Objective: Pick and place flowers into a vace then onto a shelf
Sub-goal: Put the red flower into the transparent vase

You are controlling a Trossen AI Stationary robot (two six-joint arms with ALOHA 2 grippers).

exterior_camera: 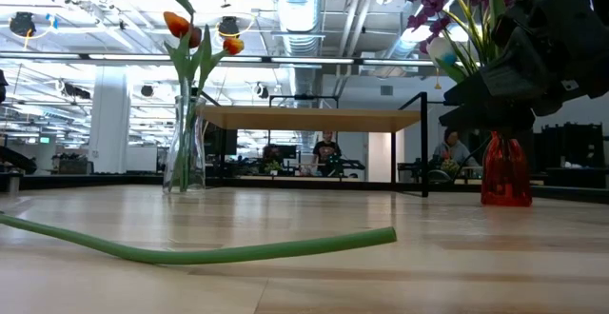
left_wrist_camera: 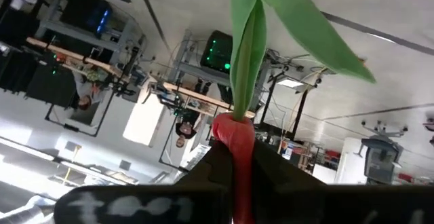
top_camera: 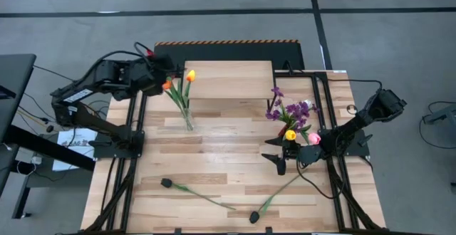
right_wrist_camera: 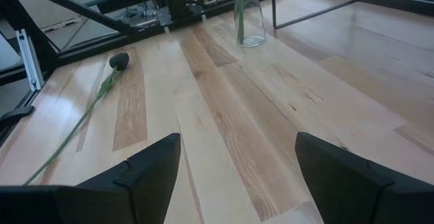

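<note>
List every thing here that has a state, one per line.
left pincer: shut on a red flower
right pincer: open, empty, above the table
clear vase: upright, holds flowers
red vase: upright, holds flowers
two black flowers: lying flat on table
shelf: bare

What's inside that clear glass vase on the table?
The clear vase holds green stems topped by orange and yellow tulip heads. The left gripper, beside the vase top, is shut on a red tulip. Whether the vase holds water cannot be told.
</note>
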